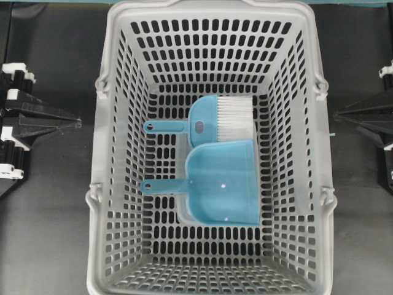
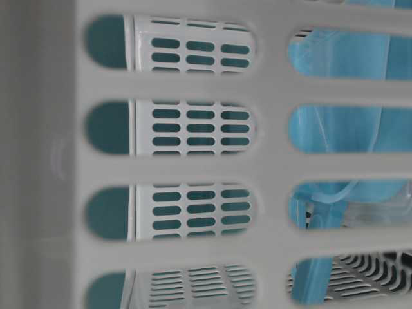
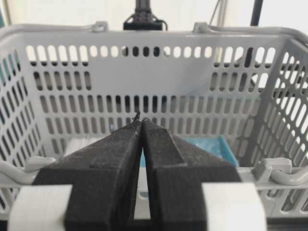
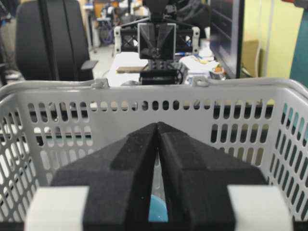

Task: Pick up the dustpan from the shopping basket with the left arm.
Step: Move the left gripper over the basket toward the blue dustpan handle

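The teal-blue dustpan [image 1: 221, 183] lies on a clear plastic container in the grey shopping basket [image 1: 113, 184], its thin handle [image 1: 163, 185] pointing left. My left gripper [image 1: 78, 123] is shut and empty, outside the basket's left wall. In the left wrist view its tips [image 3: 142, 121] meet in front of the basket rim [image 3: 144, 29], and a corner of the dustpan [image 3: 211, 146] shows beyond them. My right gripper [image 1: 336, 114] is shut and empty, outside the right wall. Its tips [image 4: 158, 125] meet in front of the basket [image 4: 144, 108].
A smaller teal hand brush [image 1: 206, 120] with white bristles [image 1: 234, 117] lies just behind the dustpan, its handle also pointing left. In the table-level view the basket wall [image 2: 193, 167] fills the frame, with teal-blue plastic [image 2: 347, 129] behind its slots.
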